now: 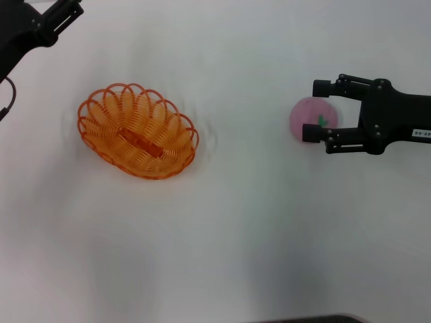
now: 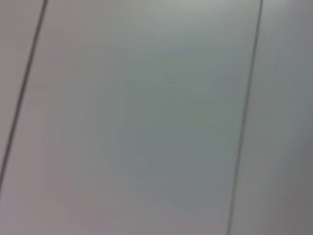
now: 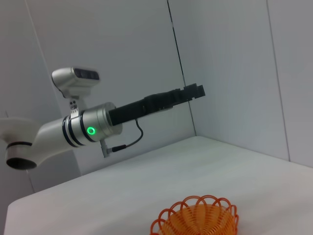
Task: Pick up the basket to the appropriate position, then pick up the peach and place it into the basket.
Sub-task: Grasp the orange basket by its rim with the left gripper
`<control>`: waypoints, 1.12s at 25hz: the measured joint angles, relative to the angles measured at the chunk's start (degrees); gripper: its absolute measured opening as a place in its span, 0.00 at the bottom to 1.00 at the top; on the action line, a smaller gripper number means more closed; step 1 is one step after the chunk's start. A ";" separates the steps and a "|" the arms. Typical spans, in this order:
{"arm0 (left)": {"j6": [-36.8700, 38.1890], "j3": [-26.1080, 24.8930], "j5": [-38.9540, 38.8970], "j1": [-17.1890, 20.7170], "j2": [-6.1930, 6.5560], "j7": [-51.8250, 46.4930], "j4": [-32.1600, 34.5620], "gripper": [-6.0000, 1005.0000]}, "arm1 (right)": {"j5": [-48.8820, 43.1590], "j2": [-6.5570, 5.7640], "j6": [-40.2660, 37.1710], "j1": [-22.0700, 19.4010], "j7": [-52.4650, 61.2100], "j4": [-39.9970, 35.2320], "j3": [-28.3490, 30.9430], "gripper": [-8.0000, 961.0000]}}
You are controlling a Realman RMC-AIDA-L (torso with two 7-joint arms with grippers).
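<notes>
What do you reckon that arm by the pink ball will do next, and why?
Probably come down toward the peach, fingers still open. The right gripper is open with its fingers well above the peach, which sits on the table well apart from the basket. The left gripper is raised at the far corner.

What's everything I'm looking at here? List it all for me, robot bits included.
basket: one, orange, on the table's left part, nothing in it.
peach: one, pink with a small green leaf mark, on the table's right part, below the open fingers of the right end effector.
table: one, white, under everything.
wall panels: pale grey with dark seams, behind the table.
right end effector: one, black, open, reaching in from the right above the peach.
left end effector: one, black, raised at the far left corner, away from the basket.
left arm: one, silver with a green light, seen from the right wrist.
</notes>
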 joint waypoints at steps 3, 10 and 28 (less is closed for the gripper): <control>-1.53 0.19 -0.68 -0.02 -0.02 1.64 -0.95 0.87 | 0.01 0.00 0.10 0.00 -0.54 0.46 0.00 0.98; -2.40 0.46 -0.60 -0.16 -0.02 1.80 -1.11 0.87 | 0.01 0.00 0.26 0.05 -0.78 0.48 0.00 0.98; -4.95 4.64 0.70 0.17 0.19 -6.32 4.28 0.87 | 0.53 -0.01 0.90 0.07 -1.63 1.63 -0.06 0.98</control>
